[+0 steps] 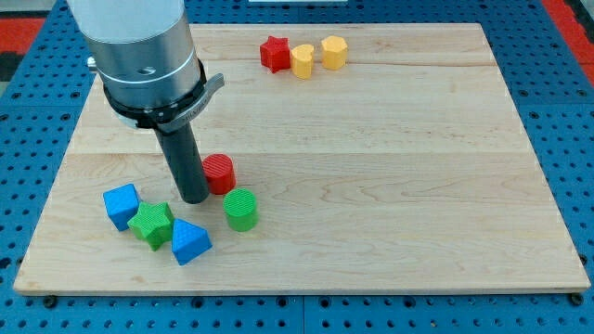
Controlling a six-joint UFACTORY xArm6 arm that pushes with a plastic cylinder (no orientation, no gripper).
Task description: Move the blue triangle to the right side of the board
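Tabletop: your light wooden board fills most of the view, sitting on a blue perforated surface.

Arm: big grey cylinder at the view's top left with a dark rod coming down from it. There's no jawed end effector here, just the rod, so nothing to call apart or together. Your tip sits on the board in the lower left, touching or just beside the left side of the red cylinder; contact can't be told for sure.

Lower-left cluster: green cylinder just below the red one, and to the lower right of your tip. Blue cube is furthest toward the view's left. Green star sits between the blue cube and the blue triangle, touching or nearly touching both.

Blue triangle: task block, on the left half of the board near the view's bottom edge, below your tip and apart from it, left of the green cylinder.

Top row, well apart from the rest: red star, yellow block of unclear shape, yellow hexagon-like block, packed close together left to right.
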